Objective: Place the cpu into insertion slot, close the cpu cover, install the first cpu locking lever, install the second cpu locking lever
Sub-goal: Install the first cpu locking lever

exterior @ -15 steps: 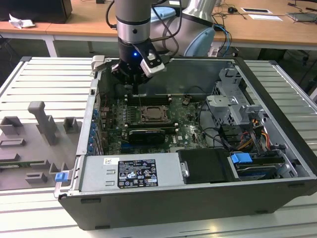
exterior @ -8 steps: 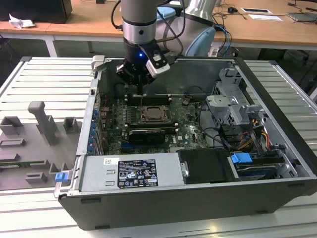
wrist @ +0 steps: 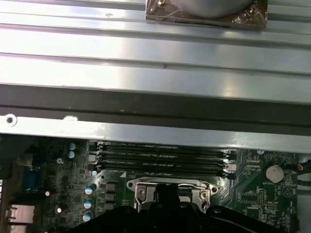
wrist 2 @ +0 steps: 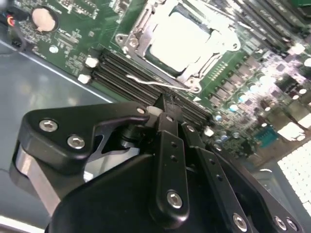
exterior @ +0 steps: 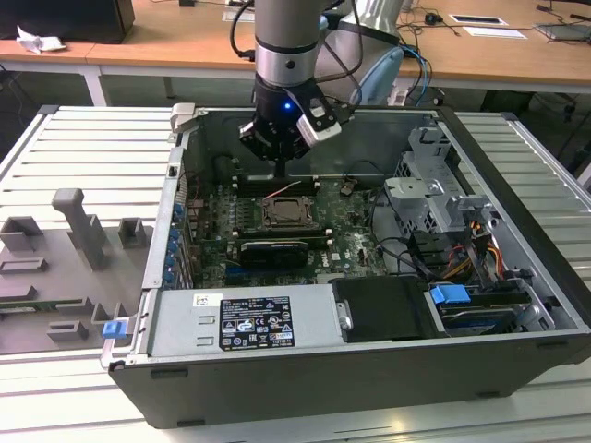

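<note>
Closed, empty fingers of the gripper [wrist 2: 165, 108] hover just above a springy wire locking lever [wrist 2: 160, 85] at the cpu cover's [wrist 2: 194, 73] edge, mid-motherboard; cpu [wrist 2: 177, 41] seated, fragile.

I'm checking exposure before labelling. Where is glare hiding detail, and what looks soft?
In the second wrist view the cpu top is blown out to near white, and the board's edge beside it also flares; the pincer body up close looks soft. In the first wrist view the ribbed metal panel shines with blurred highlights.
</note>
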Motion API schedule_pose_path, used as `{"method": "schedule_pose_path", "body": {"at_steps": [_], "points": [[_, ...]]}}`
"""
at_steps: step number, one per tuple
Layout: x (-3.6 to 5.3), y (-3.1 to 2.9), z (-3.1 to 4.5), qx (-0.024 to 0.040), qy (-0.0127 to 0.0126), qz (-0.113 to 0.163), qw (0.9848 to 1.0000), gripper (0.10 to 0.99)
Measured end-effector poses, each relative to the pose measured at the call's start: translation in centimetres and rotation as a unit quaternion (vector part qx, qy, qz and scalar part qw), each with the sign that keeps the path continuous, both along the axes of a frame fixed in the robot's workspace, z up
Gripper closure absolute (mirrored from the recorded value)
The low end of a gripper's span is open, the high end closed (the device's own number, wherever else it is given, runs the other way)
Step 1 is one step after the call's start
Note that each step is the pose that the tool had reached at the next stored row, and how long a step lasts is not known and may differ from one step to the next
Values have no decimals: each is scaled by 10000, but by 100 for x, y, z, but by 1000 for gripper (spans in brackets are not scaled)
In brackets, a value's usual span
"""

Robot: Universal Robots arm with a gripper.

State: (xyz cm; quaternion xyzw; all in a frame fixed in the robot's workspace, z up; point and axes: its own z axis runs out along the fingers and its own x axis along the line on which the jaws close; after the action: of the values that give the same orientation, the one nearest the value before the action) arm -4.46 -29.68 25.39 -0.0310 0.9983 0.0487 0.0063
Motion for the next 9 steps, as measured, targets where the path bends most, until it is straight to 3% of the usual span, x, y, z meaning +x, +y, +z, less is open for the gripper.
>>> {"method": "schedule_pose_path", "body": {"at_steps": [3,6,8,9], "points": [[12,0,-70,11,0,30,10000,980],[65,16,-189,17,0,65,10000,980],[89,45,-224,19,-3,64,10000,980],[89,89,-229,20,-16,65,10000,980]]}}
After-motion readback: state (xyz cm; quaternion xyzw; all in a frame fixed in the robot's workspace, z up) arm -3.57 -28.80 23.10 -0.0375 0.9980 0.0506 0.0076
